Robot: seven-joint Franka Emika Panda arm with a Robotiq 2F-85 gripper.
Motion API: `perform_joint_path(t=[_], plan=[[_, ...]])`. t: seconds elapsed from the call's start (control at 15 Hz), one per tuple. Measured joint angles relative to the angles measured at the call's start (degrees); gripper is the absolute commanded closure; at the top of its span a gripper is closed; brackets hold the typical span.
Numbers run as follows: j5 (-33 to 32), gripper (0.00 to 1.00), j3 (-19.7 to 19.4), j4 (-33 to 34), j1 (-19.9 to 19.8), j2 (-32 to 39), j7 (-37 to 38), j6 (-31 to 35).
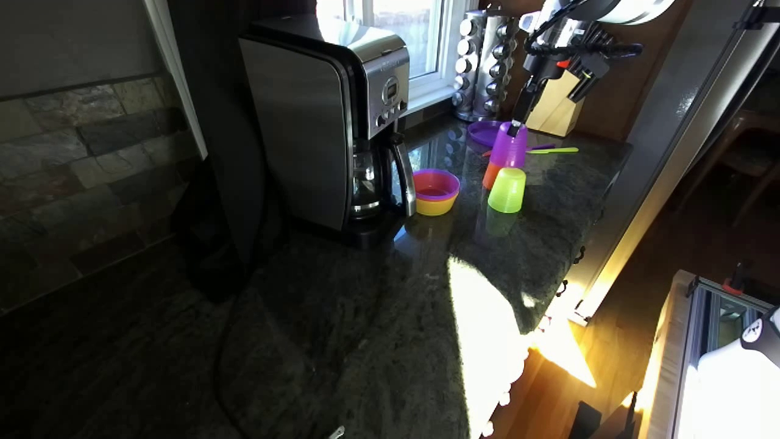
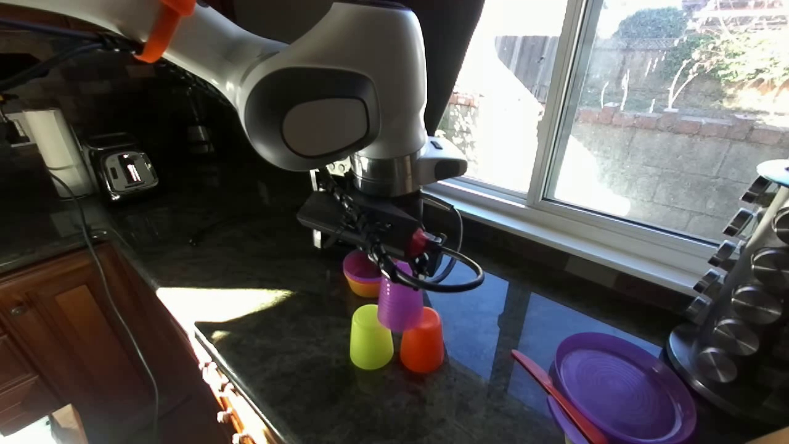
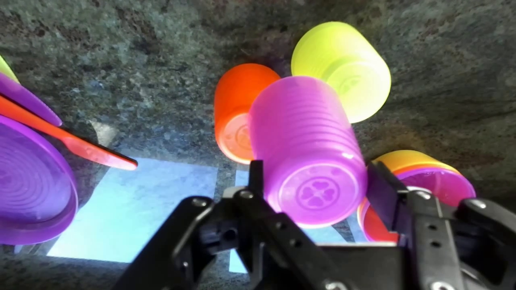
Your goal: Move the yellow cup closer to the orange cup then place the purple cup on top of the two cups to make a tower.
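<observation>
Above the dark stone countertop (image 2: 327, 401), the gripper (image 3: 316, 177) holds the purple cup (image 2: 399, 302) upside down: jaws clamp it, fingers (image 3: 385, 193) pressed on opposite sides near its base. Purple cup lines up over the gap between the other two in an exterior view; can't tell whether its rim touches either. Orange cup (image 2: 423, 348) and yellow cup (image 2: 371, 342) both stand bottom-up on the countertop, just beside each other, slim gap between. Wrist view: purple cup hides part of each, with a flower mark on its base facing the camera. White robot arm (image 2: 394, 80) hangs over the scene.

Nested bowls (image 1: 437, 206) sit near, yellow outside, magenta rim on top, just beside the coffee maker (image 1: 298, 122). Purple plate (image 2: 622, 388) is apart from the cups; orange-red knife (image 3: 96, 154) lies along its edge, purple utensil (image 3: 30, 100) next to that. Lime knife (image 1: 560, 150) close by. Spice rack (image 2: 761, 302) stands near the plate; wooden knife block (image 1: 551, 110) and sunlit window (image 2: 666, 148) also in view. Toaster (image 2: 128, 172) and paper towel roll (image 2: 57, 151) stand just beside each other in the background. Bright sun patch (image 1: 481, 329) lies on the countertop, overexposed, detail inside it lost.
</observation>
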Motion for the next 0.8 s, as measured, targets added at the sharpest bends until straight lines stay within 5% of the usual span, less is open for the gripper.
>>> perform_joint_path(t=[0.27,0.33,0.53,0.8], plan=[[0.0,0.61,0.1,0.2,0.0,0.3,-0.2,-0.1],[0.0,0.11,0.1,0.2,0.0,0.3,-0.5,-0.1],[0.1,0.00,0.1,0.2,0.0,0.4,-0.8,-0.2],[0.1,0.00,0.1,0.3,0.0,0.4,-0.8,-0.9]])
